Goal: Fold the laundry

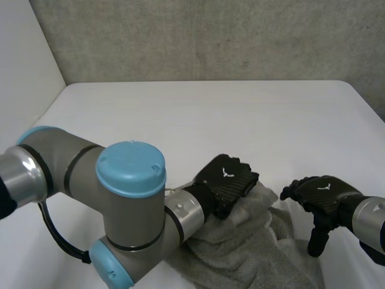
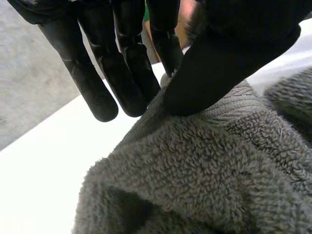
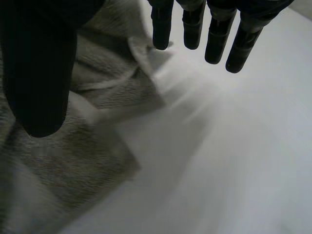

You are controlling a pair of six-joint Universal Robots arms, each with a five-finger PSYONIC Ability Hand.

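A grey terry towel (image 1: pixel 252 244) lies crumpled at the table's near edge. My left hand (image 1: pixel 227 180) holds its far edge up off the table. In the left wrist view the thumb (image 2: pixel 224 58) presses the towel's (image 2: pixel 204 175) raised edge against the fingers (image 2: pixel 122 73), pinching it. My right hand (image 1: pixel 325 195) hovers just right of the towel, fingers relaxed and thumb pointing down. In the right wrist view its straight fingers (image 3: pixel 214 29) hang over bare table and the thumb (image 3: pixel 39 73) hangs over the towel's (image 3: pixel 58 161) edge, holding nothing.
The white table (image 1: pixel 210 114) stretches bare beyond the towel to a grey wall at the back. My left arm (image 1: pixel 120 205) crosses the near left part of the head view and covers part of the towel.
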